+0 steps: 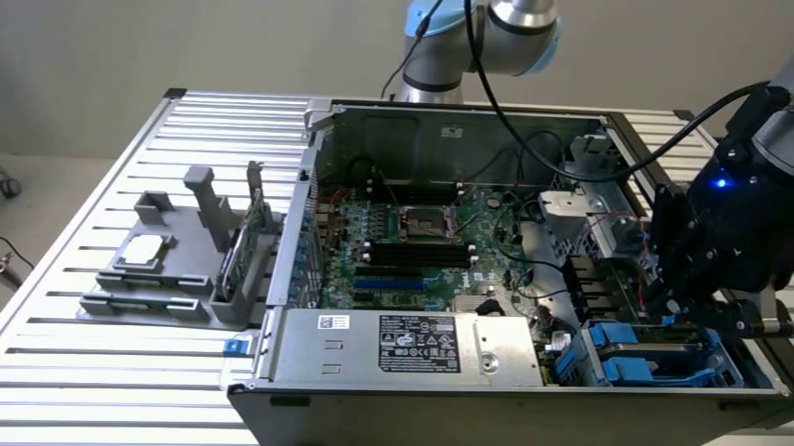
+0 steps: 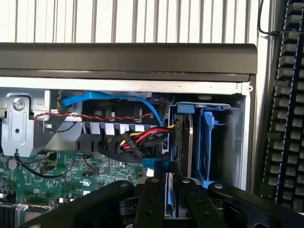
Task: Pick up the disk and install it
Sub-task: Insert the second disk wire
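In drive bay, disk (image 2: pixel 183 142) between hand (image 2: pixel 172 183) fingers

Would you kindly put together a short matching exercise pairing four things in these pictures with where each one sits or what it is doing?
Things:
1. gripper
2. disk
3. power supply
4. grey holder

Places or states:
A. on the slatted table, outside the computer case
B. on edge in the blue drive bay, between the fingers
C. labelled box along the case's near edge
D. over the drive bay, closed around a blue-framed part

Pairs: 1-D, 2-B, 3-C, 4-A
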`<act>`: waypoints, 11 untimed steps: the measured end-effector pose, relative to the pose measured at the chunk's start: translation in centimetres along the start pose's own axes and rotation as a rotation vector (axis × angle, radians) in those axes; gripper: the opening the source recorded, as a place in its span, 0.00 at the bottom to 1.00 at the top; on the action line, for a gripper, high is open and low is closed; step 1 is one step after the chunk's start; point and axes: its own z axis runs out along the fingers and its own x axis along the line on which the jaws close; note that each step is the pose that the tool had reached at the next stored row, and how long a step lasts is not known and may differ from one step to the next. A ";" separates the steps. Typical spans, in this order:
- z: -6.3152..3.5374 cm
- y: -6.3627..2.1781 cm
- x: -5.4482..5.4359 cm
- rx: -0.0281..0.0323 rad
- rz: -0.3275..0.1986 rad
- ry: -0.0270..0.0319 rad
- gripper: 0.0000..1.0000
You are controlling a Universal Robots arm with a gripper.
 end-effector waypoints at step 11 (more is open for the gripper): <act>0.38 -0.03 -0.2 -0.0024 0.027 -0.0034 0.16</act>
